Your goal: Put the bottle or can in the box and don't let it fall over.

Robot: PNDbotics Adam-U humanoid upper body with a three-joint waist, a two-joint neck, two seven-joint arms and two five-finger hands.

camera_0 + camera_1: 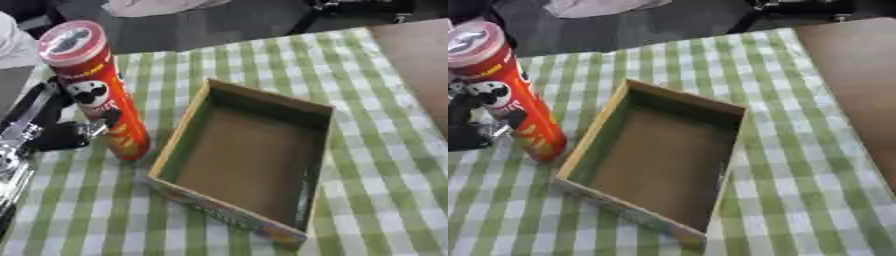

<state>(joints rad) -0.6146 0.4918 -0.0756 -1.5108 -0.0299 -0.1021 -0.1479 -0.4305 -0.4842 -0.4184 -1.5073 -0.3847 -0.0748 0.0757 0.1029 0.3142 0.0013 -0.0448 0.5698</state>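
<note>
I have my left hand (pixel 66 131) wrapped around the red can (pixel 98 95), upright on the checked cloth (pixel 385 165) just left of the empty box (pixel 249 155). Next I judge: lift it over the near wall, keeping it vertical. My right hand is out of view; the fingers behind the can are hard to make out.

The can (pixel 101 95) is red with a pink lid and yellow near its base. The box (pixel 245 157) is brown cardboard. A green-and-white checked cloth (pixel 376 150) covers the desk.
</note>
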